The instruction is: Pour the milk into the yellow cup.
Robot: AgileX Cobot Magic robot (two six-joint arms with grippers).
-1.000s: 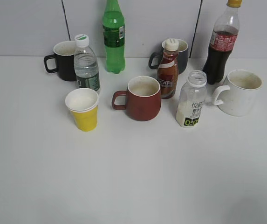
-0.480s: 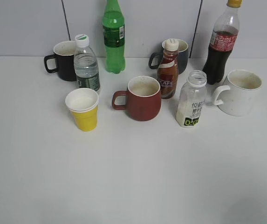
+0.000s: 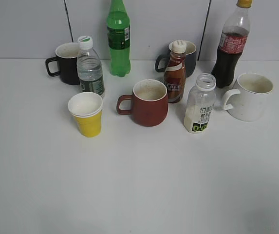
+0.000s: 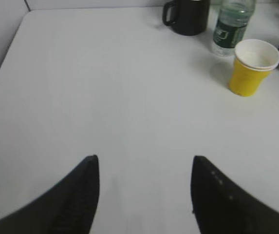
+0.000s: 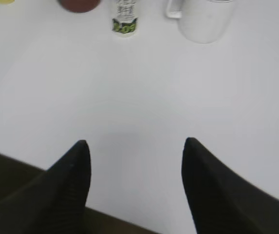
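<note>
Milk bottle (image 3: 200, 104) stands upright and uncapped on the white bench (image 3: 139, 185) in the exterior view, between the dark red mug (image 3: 148, 103) and the white mug (image 3: 249, 96), with the brown coffee bottle (image 3: 175, 72) just behind it. The yellow cup (image 3: 86, 113) stands well apart to the left, in front of the water bottle (image 3: 89, 67); neither arm shows here.

From the left wrist, the left claw (image 4: 144, 190) hangs spread wide over bare bench, holding nothing; the yellow cup (image 4: 252, 66) is far ahead at the right, near a black mug (image 4: 188, 15).

From the right wrist, the right claw (image 5: 135, 180) is also wide apart and empty above the bench edge; the milk bottle (image 5: 124, 17) stands far ahead, beside the white mug (image 5: 203, 19)
</note>
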